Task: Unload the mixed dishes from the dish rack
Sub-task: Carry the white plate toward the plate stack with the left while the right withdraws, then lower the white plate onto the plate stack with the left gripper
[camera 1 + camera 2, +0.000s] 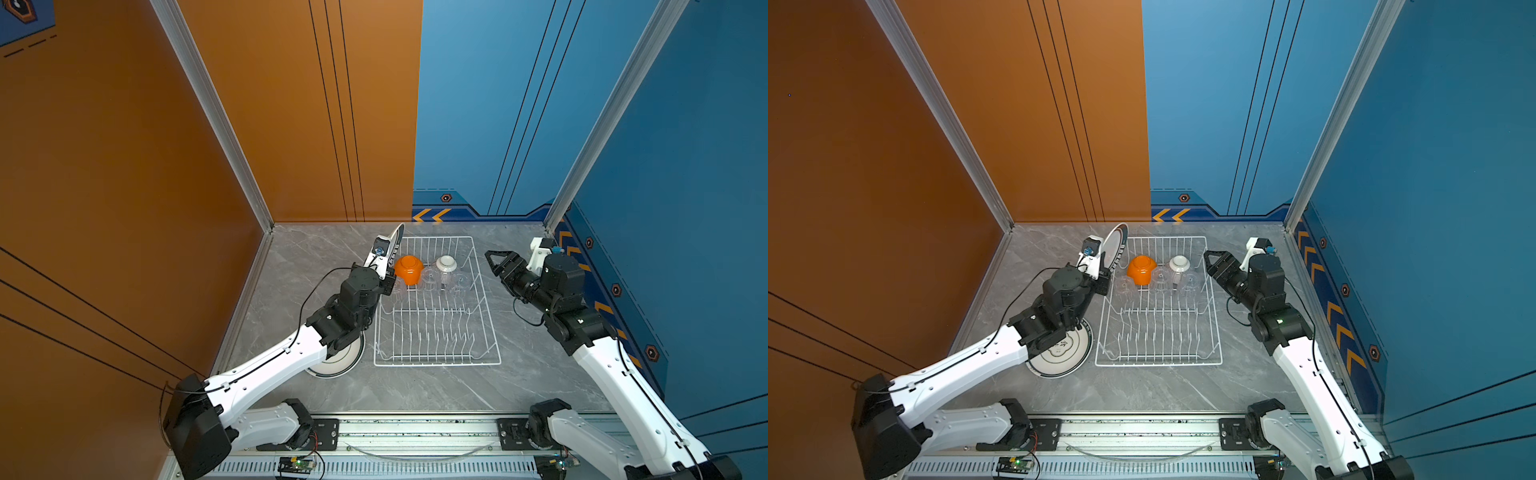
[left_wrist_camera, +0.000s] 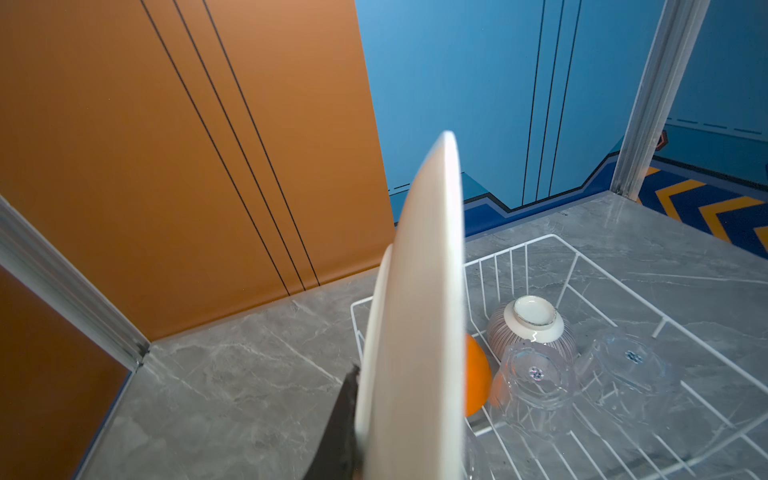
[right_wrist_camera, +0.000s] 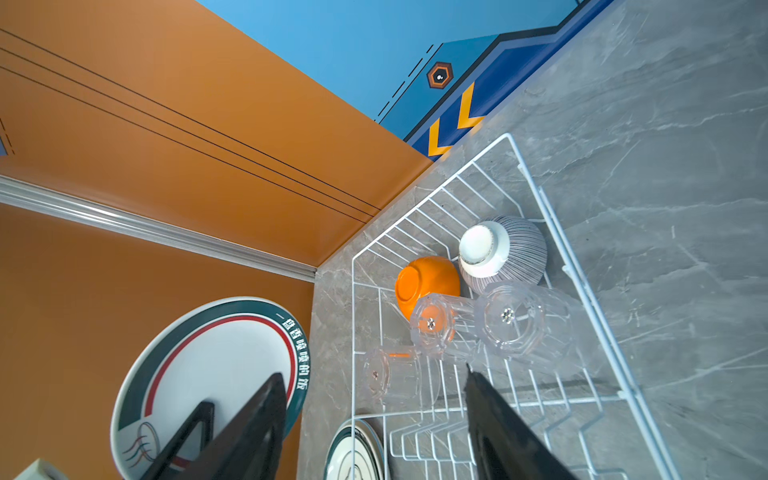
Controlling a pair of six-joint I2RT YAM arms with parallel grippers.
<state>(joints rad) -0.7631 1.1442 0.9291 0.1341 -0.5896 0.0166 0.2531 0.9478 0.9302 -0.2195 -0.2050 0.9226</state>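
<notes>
**A:** Step in hand?

**B:** Plate transfer. The left gripper [image 1: 1105, 272] is clamped on the rim of a teal-rimmed plate [image 1: 1114, 245]. The plate stands on edge in the air by the far left corner of the dish rack [image 1: 436, 364].

**A:** Right side?

**B:** The right gripper [image 1: 493, 262] hovers just outside the rack's right wall, fingers spread wide with nothing between them.

**A:** Contents of the rack?

**B:** Far end only. An orange bowl [image 1: 409, 268] and a ribbed white bowl [image 1: 446, 264] sit upside down, with clear glass cups [image 1: 430, 278] clustered beside them. No plates stand in the prong rows.

**A:** Already out?

**B:** One flat plate [image 1: 1059, 353] lies on the table [image 1: 415, 390] left of the rack, partly under the left arm.

**A:** Next move?

**B:** Judgement: carry the held plate toward the flat one, tip it from on edge to level, and lower it fully before letting go. A thin rim grip on glazed ware could slip. The right gripper looks placed for the ribbed bowl or a cup.

**A:** Surface and room?

**B:** Grey marble-look top. Orange wall [image 1: 124, 166] to the left and part of the back, blue wall [image 1: 498, 104] on the rest, and aluminium posts at the corners.
</notes>
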